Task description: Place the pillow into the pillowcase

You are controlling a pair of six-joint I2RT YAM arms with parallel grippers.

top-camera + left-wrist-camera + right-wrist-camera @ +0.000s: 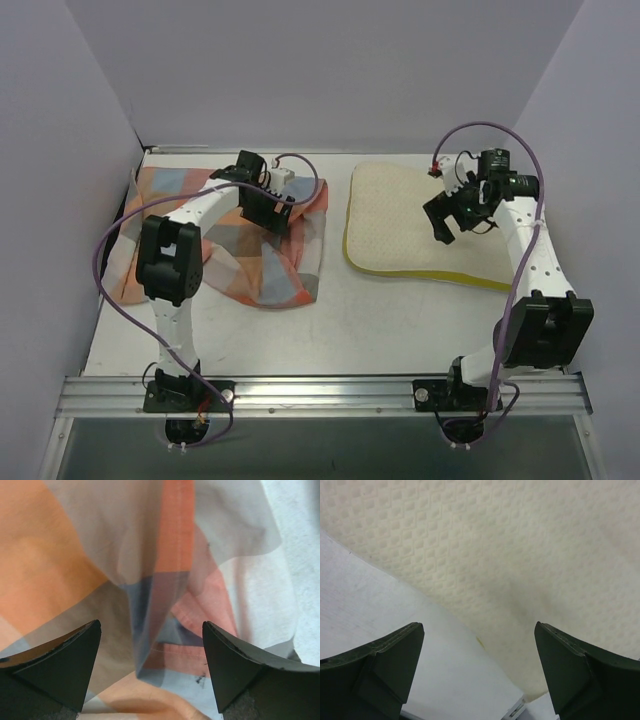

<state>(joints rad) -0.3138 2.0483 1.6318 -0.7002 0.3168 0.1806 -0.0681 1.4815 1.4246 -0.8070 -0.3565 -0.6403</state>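
Insertion had not begun. The pillow [415,225] lay flat on the right half of the tabletop [380,320], wholly outside the pillowcase [225,250]. The pillowcase sat rumpled and partly folded on the left half, well apart from the pillow. No mouth of the pillowcase could be made out as spread or held open.

The left end effector [150,630] hovered over the checked cloth with its fingers wide apart and nothing between them, loose folds of fabric lying below. The right end effector [477,630] hung above the pillow, near where its dotted cream cover met bare tabletop. Its fingers were likewise apart and gripping nothing.

By my judgement every real step remained. The pillowcase's mouth had to be found and held open, the pillow taken hold of, the two brought together, and the cloth drawn over the cushion until it was covered.
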